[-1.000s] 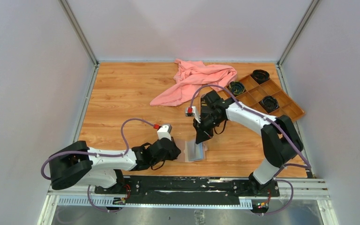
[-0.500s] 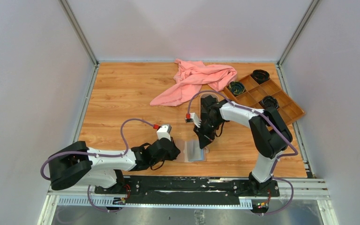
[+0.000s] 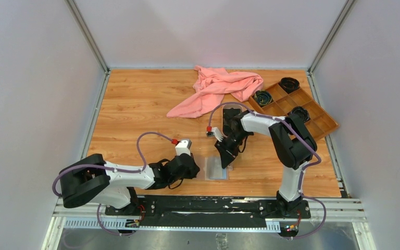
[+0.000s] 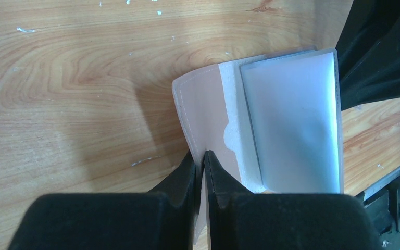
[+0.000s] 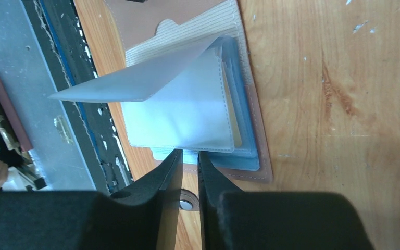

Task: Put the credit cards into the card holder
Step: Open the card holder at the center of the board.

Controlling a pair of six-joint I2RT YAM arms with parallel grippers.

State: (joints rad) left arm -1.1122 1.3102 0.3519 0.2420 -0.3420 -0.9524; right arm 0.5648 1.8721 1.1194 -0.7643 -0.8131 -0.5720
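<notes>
Wood-grain worktop (image 3: 135, 114), scuffed and flecked with white up close. Plain grey walls (image 3: 31, 104) on three sides, aluminium rail (image 3: 208, 211) along the near edge where the arms are bolted.

Card holder (image 3: 217, 169) lies open at near-centre, between the two arms. Pinkish flap to the left, clear grey-blue sleeves to the right.

Left end effector (image 4: 203, 159): jaws clamped on the near edge of the pinkish flap.

Right end effector (image 5: 187, 159): tips a slit apart, at the holder's edge beside the snap (image 5: 186, 204), nothing seen between them. One sleeve (image 5: 135, 86) is lifted and curls over the rest.

A pale edge inside the sleeve stack might be one of the credit cards. Can't confirm from here.

Versus a second ago:
- The right arm's elbow has swung in toward centre and its wrist has come closer to the holder.
- The sleeves stood up more then and sit flatter now.
- The left arm has barely shifted, same pinch.

Around the scene:
- A crumpled pink cloth (image 3: 216, 88) is at back centre.
- A brown compartment tray (image 3: 320, 122) is at back right with three dark round pieces (image 3: 290, 83) in its cells. Both are well apart from the holder.
- Purple cables (image 3: 151, 138) loop over each arm.

From above, the right wrist overhangs the holder's far edge and hides that part.
</notes>
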